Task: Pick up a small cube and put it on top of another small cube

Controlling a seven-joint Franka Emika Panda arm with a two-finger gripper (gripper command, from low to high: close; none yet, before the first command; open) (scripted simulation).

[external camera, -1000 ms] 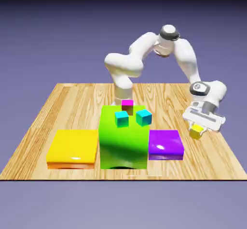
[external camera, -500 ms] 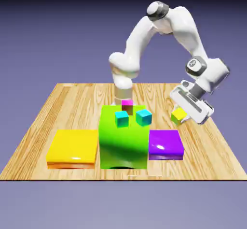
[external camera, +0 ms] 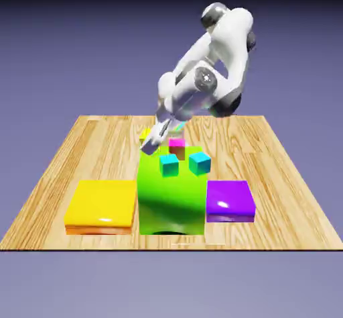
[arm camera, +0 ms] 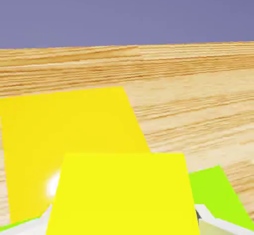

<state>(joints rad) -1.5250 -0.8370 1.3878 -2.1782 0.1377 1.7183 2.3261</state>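
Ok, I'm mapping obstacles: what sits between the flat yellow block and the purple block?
The green block sits between the flat yellow block and the purple block, in the exterior view.

1) Small yellow cube (arm camera: 124,194), between the gripper's (arm camera: 124,220) fingers: cut off by the hand view's bottom edge, partly hidden behind the hand in the exterior view
2) Large yellow block (arm camera: 69,125), beyond the gripper: partly hidden by the cube
3) Teal sliver (external camera: 179,127), behind the gripper: too small to identify
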